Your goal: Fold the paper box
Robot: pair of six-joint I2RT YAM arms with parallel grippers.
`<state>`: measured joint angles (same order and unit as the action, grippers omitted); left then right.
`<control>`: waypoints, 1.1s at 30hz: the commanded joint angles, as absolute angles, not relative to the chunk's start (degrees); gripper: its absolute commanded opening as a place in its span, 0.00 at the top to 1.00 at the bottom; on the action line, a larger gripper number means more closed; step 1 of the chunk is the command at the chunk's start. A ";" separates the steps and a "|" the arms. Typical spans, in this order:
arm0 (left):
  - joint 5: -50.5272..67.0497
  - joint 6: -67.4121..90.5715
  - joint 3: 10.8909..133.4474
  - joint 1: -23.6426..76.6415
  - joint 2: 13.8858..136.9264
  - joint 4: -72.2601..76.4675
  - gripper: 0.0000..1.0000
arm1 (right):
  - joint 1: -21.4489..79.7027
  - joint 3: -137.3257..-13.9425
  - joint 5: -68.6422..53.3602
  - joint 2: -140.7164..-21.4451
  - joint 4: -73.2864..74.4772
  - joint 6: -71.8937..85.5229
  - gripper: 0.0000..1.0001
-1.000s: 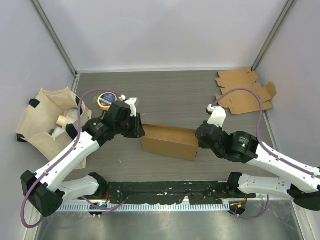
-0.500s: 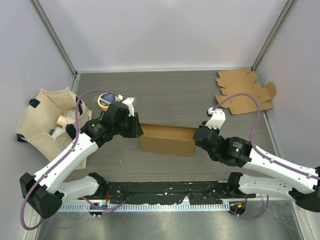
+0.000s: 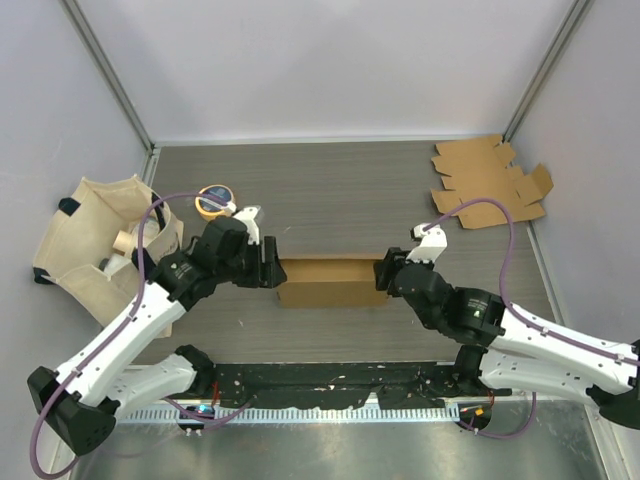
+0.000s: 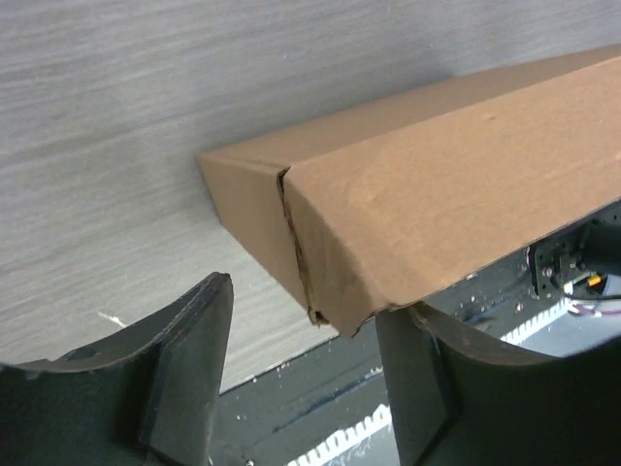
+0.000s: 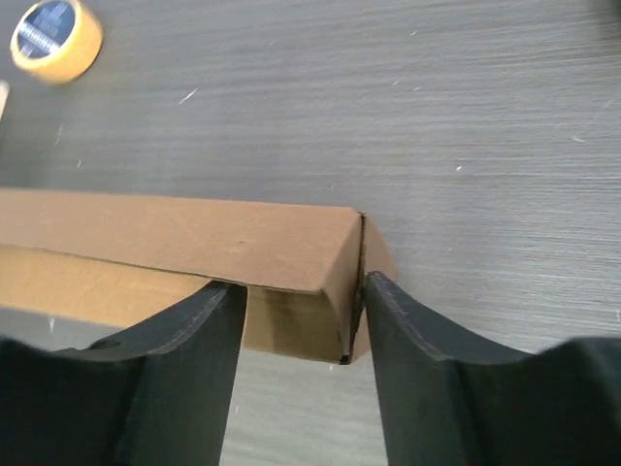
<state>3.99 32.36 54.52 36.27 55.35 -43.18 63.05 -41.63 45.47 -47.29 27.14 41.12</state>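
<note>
The folded brown paper box [image 3: 330, 282] lies on its long side in the middle of the grey table, parallel to the near edge. My left gripper [image 3: 270, 268] is at its left end and my right gripper [image 3: 385, 275] at its right end. In the left wrist view the box's corner [image 4: 320, 291] hangs between the spread jaws of the left gripper [image 4: 306, 335], and the left finger [image 4: 184, 369] stands apart from it. In the right wrist view the right gripper [image 5: 301, 296] straddles the closed end of the box [image 5: 194, 243], jaws apart, with the right finger [image 5: 417, 359] against the end flap.
A beige cloth bag [image 3: 95, 245] with items in it sits at the left edge. A yellow tape roll [image 3: 213, 198] lies beside it and also shows in the right wrist view [image 5: 56, 37]. Flat cardboard blanks [image 3: 488, 185] lie at the back right corner.
Both grippers have opened at the box's ends. The box has turned from a slant to lie level with the near edge, and the right arm has swung lower.
</note>
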 commanded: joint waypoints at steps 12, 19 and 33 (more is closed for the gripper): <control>9.50 31.89 70.13 36.30 48.50 -58.45 0.04 | 63.54 -55.17 34.35 -34.35 45.15 44.46 0.15; 7.44 44.18 74.09 28.42 57.03 -51.44 0.14 | 61.97 -67.14 49.75 -44.46 53.09 56.08 0.00; 17.66 51.15 66.19 19.78 66.80 -39.21 0.35 | 38.67 -60.12 18.19 -52.20 37.62 47.11 0.16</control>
<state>14.11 49.32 67.99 19.99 67.46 -45.89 38.81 -61.95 24.21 -52.40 45.25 47.94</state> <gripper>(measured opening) 0.684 0.851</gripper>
